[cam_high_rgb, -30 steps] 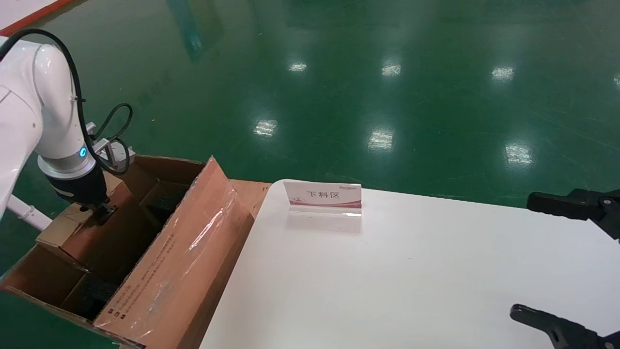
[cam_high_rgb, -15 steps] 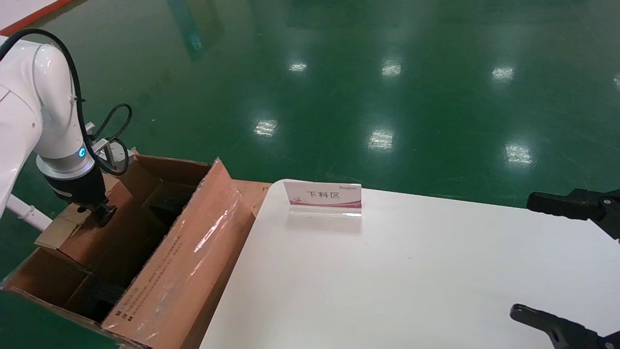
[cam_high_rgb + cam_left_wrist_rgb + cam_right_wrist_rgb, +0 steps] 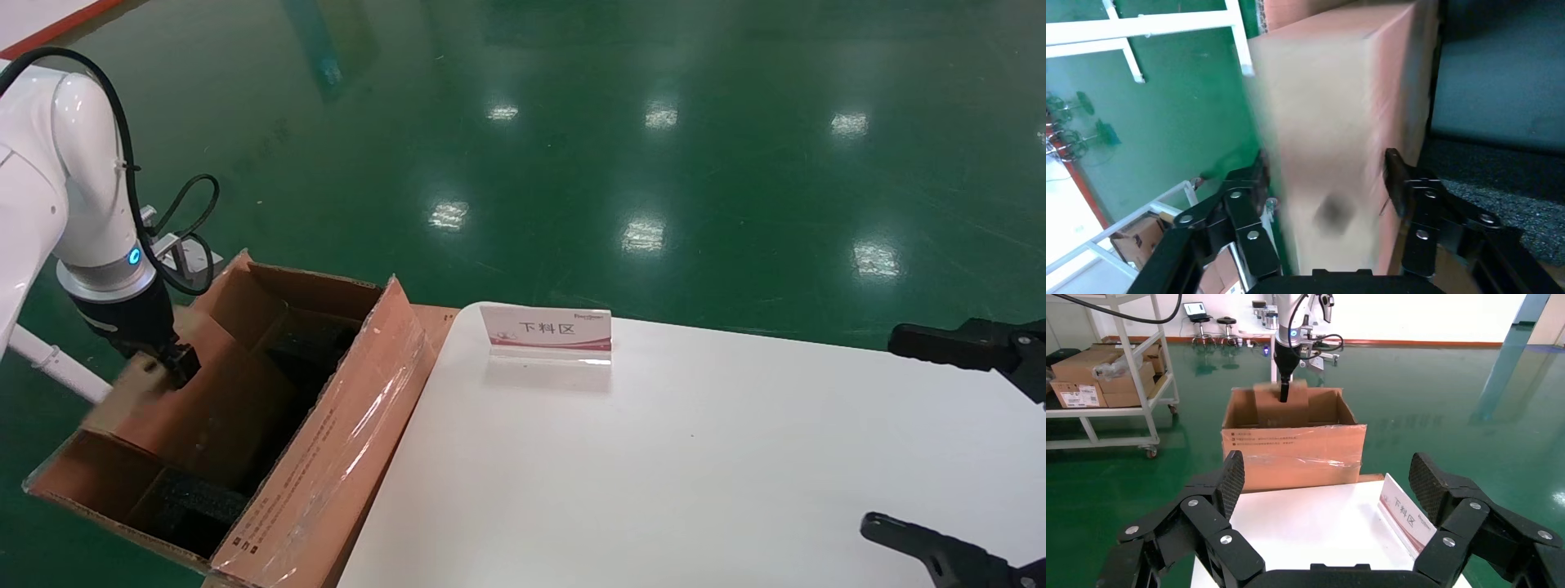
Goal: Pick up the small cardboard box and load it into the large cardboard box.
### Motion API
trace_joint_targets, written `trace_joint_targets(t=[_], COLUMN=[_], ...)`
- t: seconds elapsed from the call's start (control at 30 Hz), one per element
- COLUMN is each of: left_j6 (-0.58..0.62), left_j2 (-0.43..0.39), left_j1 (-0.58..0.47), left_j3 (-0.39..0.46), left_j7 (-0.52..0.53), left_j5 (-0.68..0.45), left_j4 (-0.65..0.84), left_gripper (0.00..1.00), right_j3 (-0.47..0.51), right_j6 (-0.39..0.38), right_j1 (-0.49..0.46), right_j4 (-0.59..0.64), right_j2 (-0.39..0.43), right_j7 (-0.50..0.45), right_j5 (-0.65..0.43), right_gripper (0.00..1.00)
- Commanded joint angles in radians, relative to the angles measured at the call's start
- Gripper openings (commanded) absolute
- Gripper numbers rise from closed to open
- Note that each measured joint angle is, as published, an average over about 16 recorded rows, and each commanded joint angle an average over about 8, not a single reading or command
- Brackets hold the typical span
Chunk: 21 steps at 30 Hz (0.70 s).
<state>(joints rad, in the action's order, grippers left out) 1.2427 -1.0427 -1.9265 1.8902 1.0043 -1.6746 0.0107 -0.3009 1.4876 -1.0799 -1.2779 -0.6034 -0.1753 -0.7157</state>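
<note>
The small cardboard box (image 3: 1333, 122), reddish-brown with a tan top and a round hole, sits between the fingers of my left gripper (image 3: 1327, 174), which is opening. In the head view, the left gripper (image 3: 176, 367) is around the small box (image 3: 139, 392) high up at the rim of the large cardboard box (image 3: 343, 441), at its left wall. The large box stands open on the floor against the table's left edge, with taped flaps and black foam (image 3: 1486, 177) inside. It also shows in the right wrist view (image 3: 1291, 450). My right gripper (image 3: 881, 431) hangs open over the table's right side.
A white table (image 3: 654, 474) fills the right of the head view and carries a small sign stand (image 3: 546, 331). Glossy green floor lies beyond. A white shelving cart (image 3: 1101, 373) with cartons stands to the left of the large box in the right wrist view.
The large cardboard box has slid and turned towards the table, its taped flap moving right. My left gripper has begun to open around the small box. The right arm has not moved.
</note>
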Motion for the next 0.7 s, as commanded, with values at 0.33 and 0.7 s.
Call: trace_joint_targets(t=[0.33, 0.7], left_j6=[-0.002, 0.022], left_j2=[0.000, 0.048], left_j1=[-0.008, -0.123], left_j3=[-0.004, -0.076], left_j7=[-0.010, -0.159], left_j5=[0.006, 0.109], left_j4=[-0.006, -0.122], left_gripper=[1.00, 1.00], right_j3=[0.000, -0.001], right_j6=[0.000, 0.000], right_j1=[0.000, 0.000], right_j4=[0.000, 0.001], right_j2=[0.000, 0.000], right_j7=[0.000, 0.000], right_j5=[0.000, 0.000], right_gripper=[1.00, 1.00])
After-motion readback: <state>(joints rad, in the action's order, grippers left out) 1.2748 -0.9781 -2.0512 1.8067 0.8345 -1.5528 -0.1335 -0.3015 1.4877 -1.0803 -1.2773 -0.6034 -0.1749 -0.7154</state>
